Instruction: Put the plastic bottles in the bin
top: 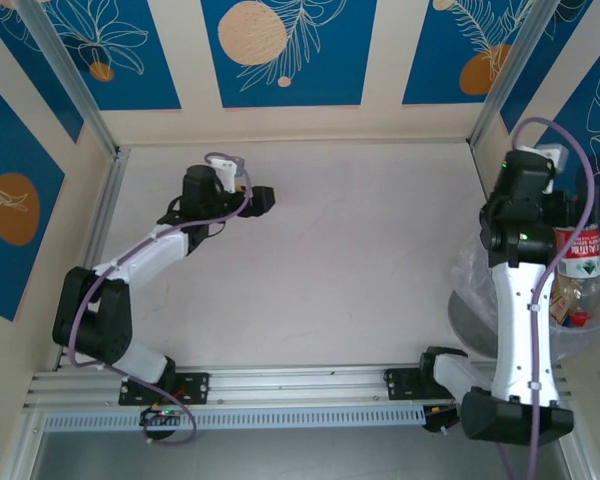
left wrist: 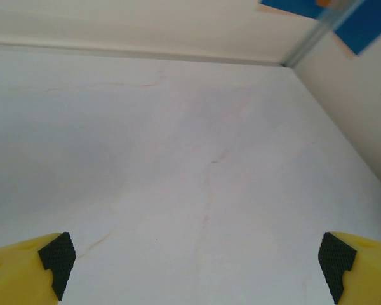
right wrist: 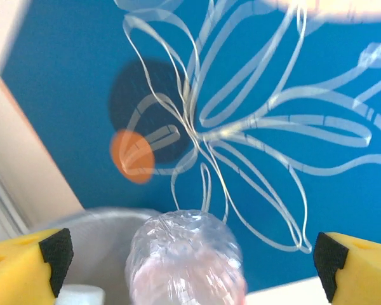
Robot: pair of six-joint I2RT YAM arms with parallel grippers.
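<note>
Clear, crinkled plastic bottle (right wrist: 185, 257) seen end-on between the yellow fingers of the right gripper (right wrist: 193, 262), touching neither black pad (right wrist: 56, 257); fingers spread wide. Just below, the rim of a large round bin (right wrist: 95, 222) lined with a whitish translucent bag (top: 468, 268), at the right edge of the white table (top: 360, 260). Inside the bin, a red-labelled bottle (top: 579, 252) leaning cap-down and a brownish-labelled bottle (top: 563, 296). Far left over the table, left gripper (left wrist: 197, 260) also spread wide, holding nothing
</note>
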